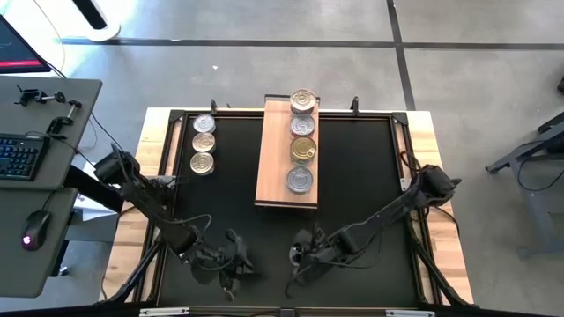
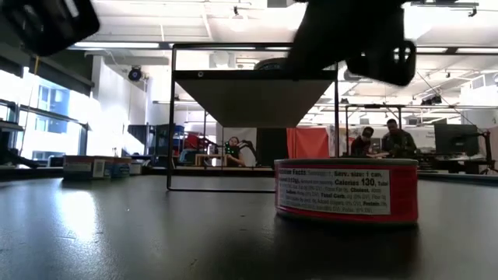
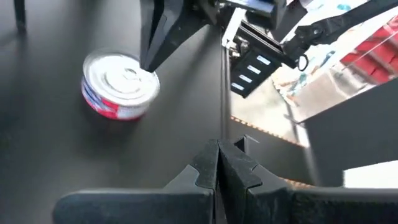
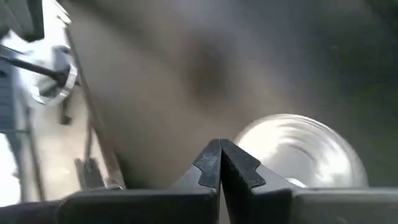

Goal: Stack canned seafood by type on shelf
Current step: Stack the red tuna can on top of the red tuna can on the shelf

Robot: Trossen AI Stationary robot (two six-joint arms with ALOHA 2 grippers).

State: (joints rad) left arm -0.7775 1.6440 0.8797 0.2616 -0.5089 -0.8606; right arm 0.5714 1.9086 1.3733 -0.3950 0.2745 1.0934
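- Hovering low in the high view's bottom centre, the right gripper (image 1: 300,257) has its fingers pressed together, holding nothing; a tin (image 4: 298,152) lies just beside its tips
- The left gripper (image 1: 231,269), bottom left of centre, is likewise closed and empty
- Four tins (image 1: 301,139) line the shelf (image 1: 275,158) at upper centre; three tins (image 1: 204,143) sit to its left
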